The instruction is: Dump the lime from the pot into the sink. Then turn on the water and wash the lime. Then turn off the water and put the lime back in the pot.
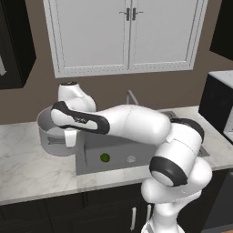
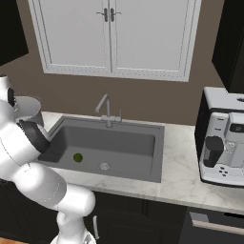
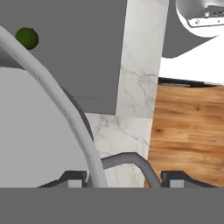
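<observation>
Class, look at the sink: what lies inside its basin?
Inside the sink lie the lime, left of the round metal drain. The arm covers the basin's near right corner in the left base view.

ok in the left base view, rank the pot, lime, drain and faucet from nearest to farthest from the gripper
1. The pot, held above the counter left of the sink; the gripper sits right at its rim handle.
2. The lime, on the sink floor, left part.
3. The drain, mid-basin, just beyond the lime.
4. The faucet, behind the sink.
</observation>
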